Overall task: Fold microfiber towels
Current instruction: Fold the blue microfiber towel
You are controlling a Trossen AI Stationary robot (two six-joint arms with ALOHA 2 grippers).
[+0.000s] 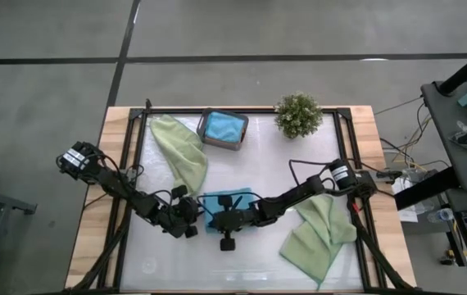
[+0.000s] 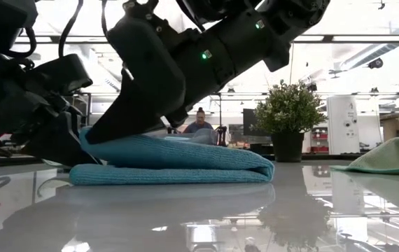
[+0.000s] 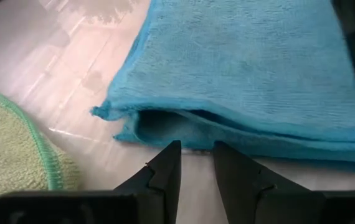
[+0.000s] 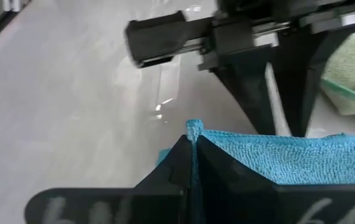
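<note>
Towel in teal-blue [image 1: 227,202] lies folded on the table [image 1: 242,266], toward the front from the potted plant [image 1: 298,115] — the right gripper [image 4: 192,146] pinches its corner between pressed-together jaws, the left gripper [image 3: 196,155] sits just beside its folded edge, jaws slightly parted.

The worktop [image 1: 242,266] is a pale, glossy sheet set in a black frame on a wooden top. A folded teal-blue towel [image 1: 227,201] lies near its middle. One sage green towel [image 1: 182,150] lies stretched out toward the far left, and another sage green towel [image 1: 319,233] sits bunched at the near right. A small dark grey tray [image 1: 222,131] rests at the far edge, with a potted plant [image 1: 298,115] just beside it.
</note>
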